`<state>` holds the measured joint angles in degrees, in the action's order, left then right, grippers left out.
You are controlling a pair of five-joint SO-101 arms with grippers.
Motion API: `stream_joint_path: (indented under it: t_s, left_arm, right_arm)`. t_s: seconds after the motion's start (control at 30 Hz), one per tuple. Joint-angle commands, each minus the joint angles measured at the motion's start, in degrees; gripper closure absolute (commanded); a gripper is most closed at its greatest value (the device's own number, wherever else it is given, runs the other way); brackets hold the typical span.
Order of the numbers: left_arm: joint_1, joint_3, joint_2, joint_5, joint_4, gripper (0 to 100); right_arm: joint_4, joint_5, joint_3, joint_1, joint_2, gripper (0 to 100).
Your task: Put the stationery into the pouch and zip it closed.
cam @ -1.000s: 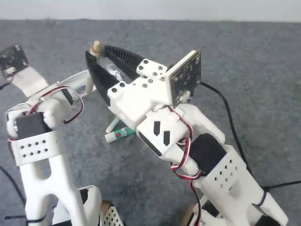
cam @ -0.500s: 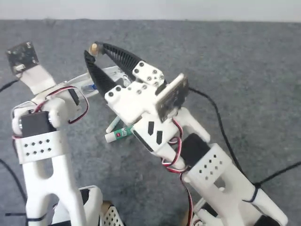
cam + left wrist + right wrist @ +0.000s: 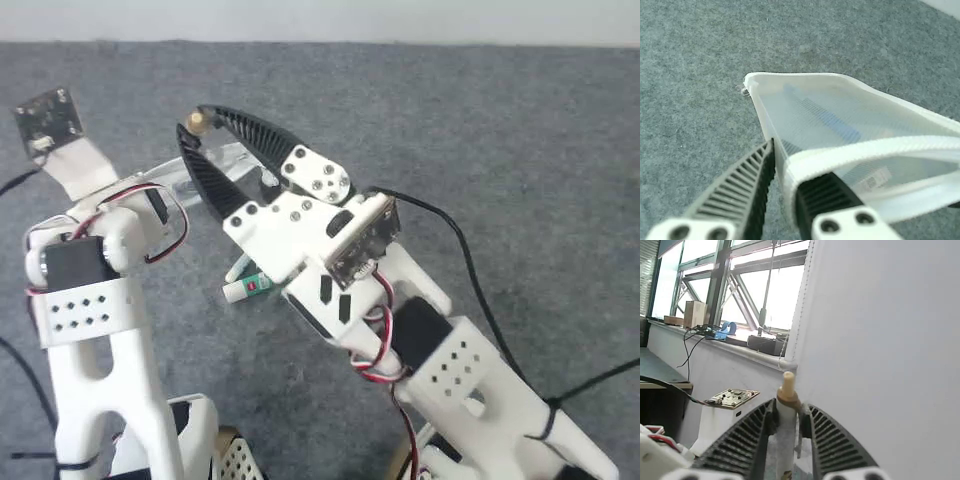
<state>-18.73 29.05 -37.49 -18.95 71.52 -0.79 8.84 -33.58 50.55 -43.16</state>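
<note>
the right hand (image 3: 789, 412) grips a pen (image 3: 788, 389) that seems light and stiff; the left hand (image 3: 784, 162) pinches the soft pouch (image 3: 840, 120) by its rim.

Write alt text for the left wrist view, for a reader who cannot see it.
The left hand pinches the rim of a white see-through pouch over grey carpet. A blue pen lies inside the pouch.

Grey carpet (image 3: 560, 150) spreads below, and a white wall (image 3: 880, 340) stands beside large daylit windows (image 3: 740, 285).
</note>
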Motion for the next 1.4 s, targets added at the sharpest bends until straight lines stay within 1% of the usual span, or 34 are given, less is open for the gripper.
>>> stream_joint_path:
  t_s: [0.0, 0.1, 0.27, 0.5, 0.63, 0.7, 0.87, 0.93, 1.0, 1.07, 1.13, 1.37]
  left_arm:
    - [0.2, -0.6, -0.4, 0.6, 0.4, 99]
    - [0.2, -0.6, -0.4, 0.6, 0.3, 99]
    - [0.2, -0.6, -0.4, 0.6, 0.2, 99]
    - [0.2, -0.5, -0.4, 0.6, 0.2, 99]
    - [0.2, -0.5, -0.4, 0.6, 0.1, 99]
    - [-0.6, -0.5, -0.4, 0.5, 0.0, 99]
    - [-1.8, -0.5, -0.4, 0.4, 0.0, 99]
    - [-1.8, -0.5, -0.4, 0.4, 0.0, 99]
    - [-1.8, -0.6, -0.4, 0.4, 0.0, 99]
    - [-1.8, -0.7, -0.4, 0.4, -0.1, 99]
    - [-1.8, -0.7, -0.4, 0.4, -0.1, 99]
    - [-1.9, -0.7, -0.4, 0.4, -0.1, 99]
  right_arm:
    - [-4.4, 0.6, 2.4, 2.9, -4.4, 99.3]
    - [-7.9, 0.9, 2.5, 3.6, -5.4, 99.3]
    - [-7.6, 1.0, 2.5, 2.2, -1.5, 99.3]
    - [-0.8, 1.0, 2.5, -0.5, 8.2, 99.3]
    - [1.5, 0.5, 2.4, 0.5, 12.4, 99.3]
    - [1.6, 0.5, 2.4, 1.5, 13.8, 99.3]
    - [1.7, 0.4, 2.5, 1.6, 15.6, 99.1]
    - [1.7, 0.4, 2.5, 1.6, 16.1, 95.8]
    - [1.7, 0.2, 2.5, 1.6, 16.4, 89.8]
    - [1.6, -2.6, 2.5, 1.6, 16.3, 85.4]
    - [1.6, -4.5, 2.6, 1.6, 16.1, 85.7]
    - [1.1, -5.5, 3.8, 1.4, 14.4, 87.2]
